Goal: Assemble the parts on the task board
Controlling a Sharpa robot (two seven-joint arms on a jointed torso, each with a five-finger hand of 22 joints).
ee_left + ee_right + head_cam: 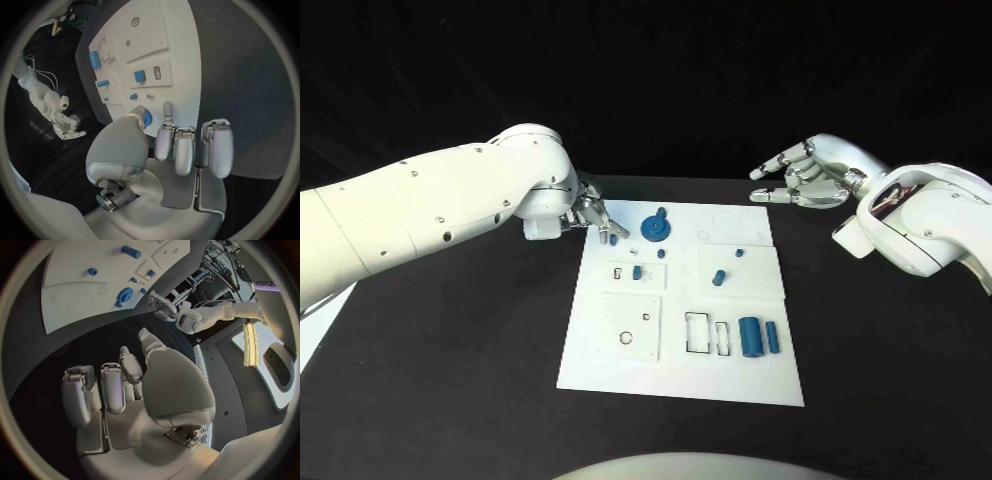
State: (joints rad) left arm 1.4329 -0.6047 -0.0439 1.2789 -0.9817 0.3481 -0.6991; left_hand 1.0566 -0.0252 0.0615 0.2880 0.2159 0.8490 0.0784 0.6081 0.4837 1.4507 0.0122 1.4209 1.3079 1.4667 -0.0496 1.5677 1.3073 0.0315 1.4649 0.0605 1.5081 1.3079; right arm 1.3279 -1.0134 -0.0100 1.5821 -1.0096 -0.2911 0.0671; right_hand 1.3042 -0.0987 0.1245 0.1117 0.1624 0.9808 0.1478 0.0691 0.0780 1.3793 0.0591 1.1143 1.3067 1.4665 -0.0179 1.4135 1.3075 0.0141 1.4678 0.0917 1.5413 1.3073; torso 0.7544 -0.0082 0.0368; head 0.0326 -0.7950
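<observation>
A white task board (625, 365) is laid on the black counter (444, 380), with small blue parts (751, 337) set across it. The left robot hand (593, 218) is placed over its far corner beside a blue gear (658, 229); whether anything is pinched cannot be told. The right robot hand (808, 175) is held nearly closed, well apart. The parts are judged light, rigid and smooth, best pinched at their sides.

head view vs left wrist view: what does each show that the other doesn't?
Head view alone: the whole task board out to its near edge, with both arms coming in. Left wrist view alone: the left hand from behind, palm and fingers over the board's corner, holding nothing. Both: the blue gear, the blue cylinders, and the right hand off the board.
</observation>
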